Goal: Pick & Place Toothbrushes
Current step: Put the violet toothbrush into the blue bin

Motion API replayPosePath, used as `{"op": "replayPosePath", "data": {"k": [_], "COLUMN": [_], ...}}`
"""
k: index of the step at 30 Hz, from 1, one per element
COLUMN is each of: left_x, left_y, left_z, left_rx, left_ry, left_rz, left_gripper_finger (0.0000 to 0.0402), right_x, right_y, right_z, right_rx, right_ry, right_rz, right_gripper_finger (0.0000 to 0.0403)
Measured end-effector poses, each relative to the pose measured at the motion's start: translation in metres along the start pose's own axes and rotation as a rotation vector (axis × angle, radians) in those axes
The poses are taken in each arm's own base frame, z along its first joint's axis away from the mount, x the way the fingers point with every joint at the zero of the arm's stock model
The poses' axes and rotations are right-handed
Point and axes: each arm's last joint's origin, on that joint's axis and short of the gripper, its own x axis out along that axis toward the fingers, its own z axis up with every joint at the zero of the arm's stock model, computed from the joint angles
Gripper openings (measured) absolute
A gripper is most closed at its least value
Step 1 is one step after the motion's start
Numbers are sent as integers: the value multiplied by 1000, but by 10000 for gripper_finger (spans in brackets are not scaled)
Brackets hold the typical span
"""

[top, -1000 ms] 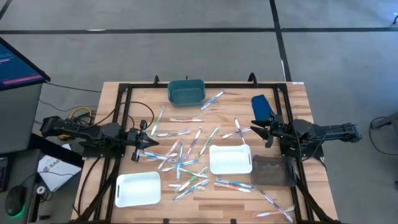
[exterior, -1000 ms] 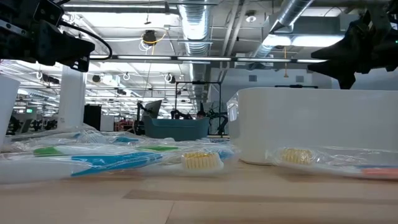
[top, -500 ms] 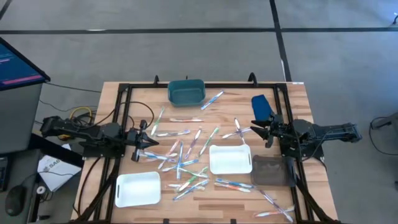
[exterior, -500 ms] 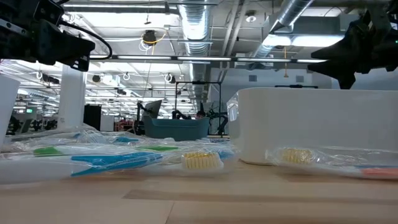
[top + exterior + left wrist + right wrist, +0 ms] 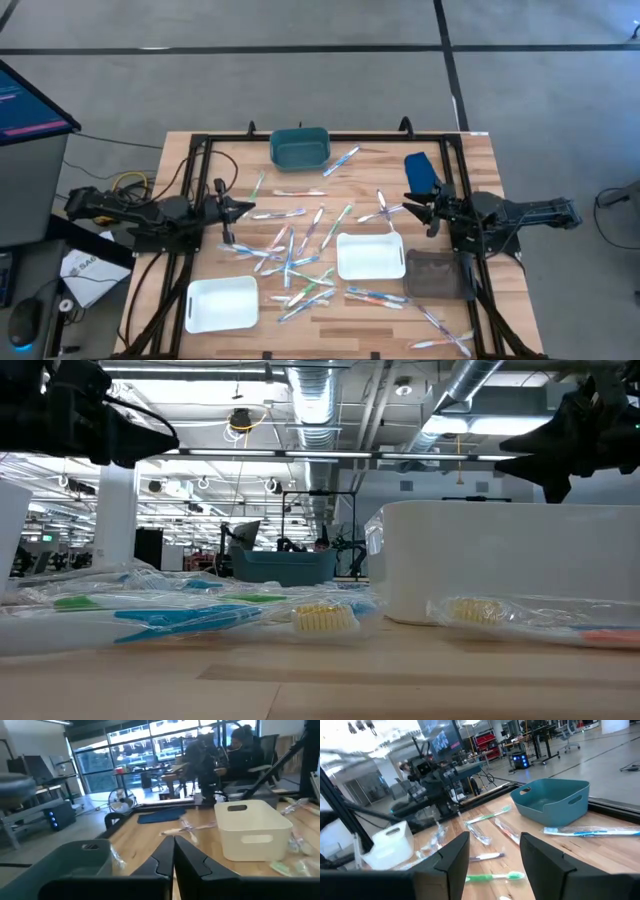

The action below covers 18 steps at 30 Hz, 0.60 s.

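- High view: left gripper (image 5: 232,207) closed and empty, above the left edge of the scattered toothbrushes (image 5: 300,245); right gripper (image 5: 417,210) with fingers apart, holding nothing, near the right side of the heap. Toothbrushes lying loose across the middle of the table (image 5: 480,160), between the teal bin (image 5: 299,147), the white tray (image 5: 370,256) and a second white tray (image 5: 222,303); none seen inside the trays.
- Low view: wrapped toothbrushes flat on the wood, one just beside the white tray; both grippers high above, not touching anything.
- Left wrist view: fingers (image 5: 165,860) pressed together, nothing between them.
- Right wrist view: fingers (image 5: 455,855) parted, green toothbrush (image 5: 495,877) lying on the table beyond them.
- Judgement: probably a reach step, no brush picked yet. Next move likely: choose one separate brush, lower with the jaws across its handle, close.
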Motion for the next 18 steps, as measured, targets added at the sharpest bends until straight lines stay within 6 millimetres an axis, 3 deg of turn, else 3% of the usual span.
{"op": "replayPosePath", "data": {"k": [6, 12, 18], "left_x": [-2, -21, -31], "left_y": [8, 23, 34], "left_z": [25, 60, 78], "left_rx": [215, 48, -223], "left_ry": [-227, -640, -815], "left_rz": [117, 227, 236], "left_gripper_finger": [4, 4, 4], "right_x": [-4, -11, -15], "right_y": [3, 2, -2], "right_z": [29, 51, 60], "right_rx": [191, 186, 196], "right_ry": [-311, -547, -660], "right_rz": [-15, -40, -82], "right_gripper_finger": [167, 169, 167]}}
